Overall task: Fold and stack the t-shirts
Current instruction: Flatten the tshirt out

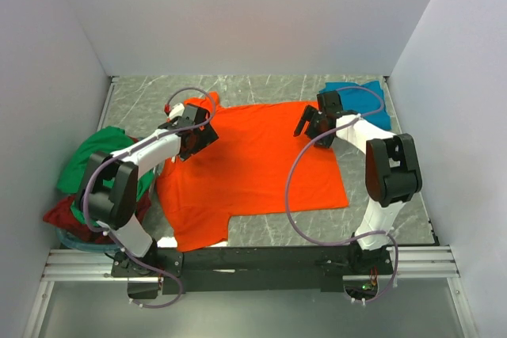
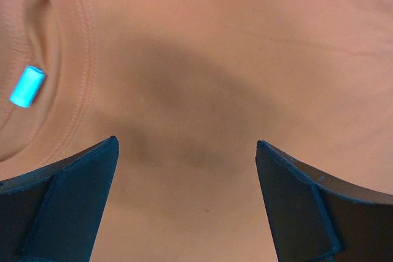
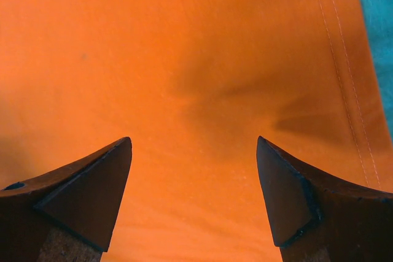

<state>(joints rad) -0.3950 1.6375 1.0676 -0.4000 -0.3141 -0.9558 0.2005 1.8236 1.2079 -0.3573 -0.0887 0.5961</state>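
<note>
The bright orange t-shirt (image 1: 253, 168) lies spread flat in the middle of the table. My left gripper (image 1: 192, 137) is open over its left part, near the collar; the left wrist view shows the collar seam (image 2: 86, 59) and the cloth (image 2: 202, 59) between the open fingers (image 2: 80, 188). My right gripper (image 1: 314, 126) is open over the shirt's far right part; the right wrist view shows orange cloth (image 3: 184, 47) with a stitched hem (image 3: 344, 59). The teal blue t-shirt (image 1: 371, 100) lies at the far right. The green t-shirt (image 1: 99, 156) and dark red t-shirt (image 1: 65, 213) are bunched at the left.
White walls enclose the table on three sides. A metal rail (image 1: 253, 263) with both arm bases runs along the near edge. Marble tabletop (image 1: 261, 89) shows behind the orange shirt and at the near right (image 1: 317, 227).
</note>
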